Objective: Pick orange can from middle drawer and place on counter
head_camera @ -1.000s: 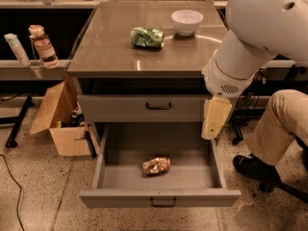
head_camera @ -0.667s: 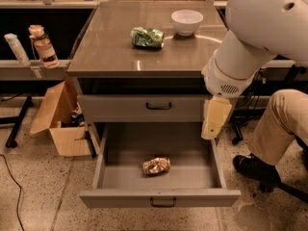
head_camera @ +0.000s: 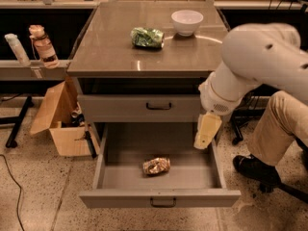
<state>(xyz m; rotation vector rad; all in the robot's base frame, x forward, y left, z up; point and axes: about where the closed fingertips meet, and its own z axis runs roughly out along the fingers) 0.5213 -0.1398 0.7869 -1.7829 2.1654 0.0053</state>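
The orange can [head_camera: 156, 165] lies on its side near the middle of the floor of the open middle drawer [head_camera: 110, 174], which is pulled far out. My gripper [head_camera: 207, 131] hangs from the white arm [head_camera: 250, 66] over the drawer's right rear corner. It is above and to the right of the can and does not touch it. The counter [head_camera: 106, 47] is the glossy grey-brown top of the cabinet.
A green shiny can [head_camera: 147, 37] and a white bowl [head_camera: 187, 21] sit on the counter. The drawer above [head_camera: 159, 106] is closed. An open cardboard box [head_camera: 62, 119] stands at the left of the cabinet. A person's leg and shoe [head_camera: 269, 143] are at the right.
The arm has moved down and a little left, bringing my gripper lower over the right side of the open drawer. The can has not moved.
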